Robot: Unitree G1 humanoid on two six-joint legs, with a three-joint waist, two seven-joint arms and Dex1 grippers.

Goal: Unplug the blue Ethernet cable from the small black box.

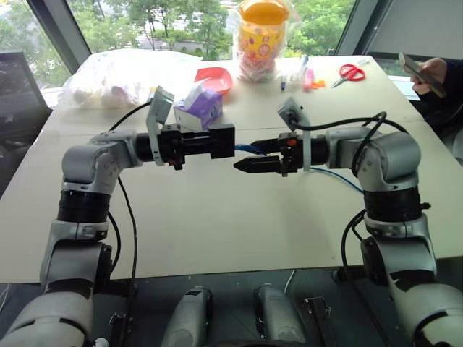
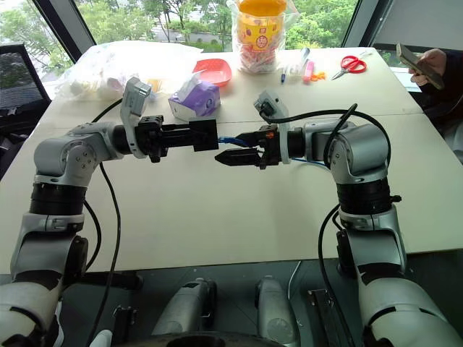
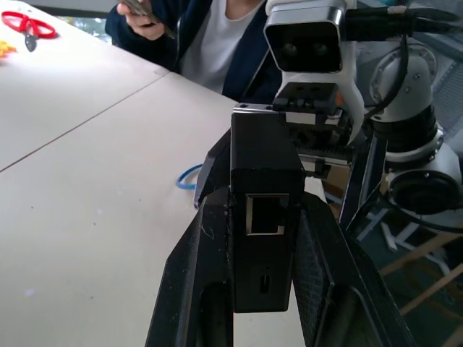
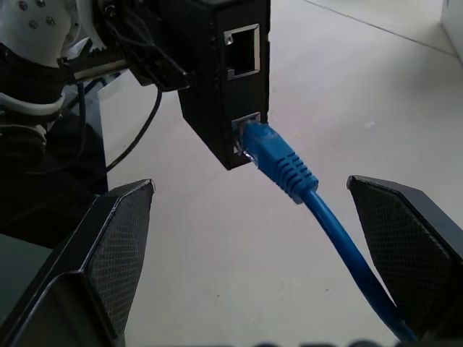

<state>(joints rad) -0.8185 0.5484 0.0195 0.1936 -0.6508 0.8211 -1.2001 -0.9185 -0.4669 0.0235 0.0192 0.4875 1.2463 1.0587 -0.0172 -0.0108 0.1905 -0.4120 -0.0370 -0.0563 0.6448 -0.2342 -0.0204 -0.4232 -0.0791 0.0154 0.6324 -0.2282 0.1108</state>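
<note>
Box (image 4: 217, 79) clamped in left gripper (image 1: 221, 141), held level above table (image 1: 217, 224) mid-scene w/ port side facing right, so plug stays reachable. Blue cable (image 4: 289, 170) still plugged into lower port, trailing right. Right gripper (image 4: 268, 238) spread wide either side of plug, not touching, prob. lining up to pinch and pull.

Left end effector (image 2: 189, 136) holds the small black box (image 2: 205, 135); blue Ethernet cable (image 2: 230, 141) plugged in.
</note>
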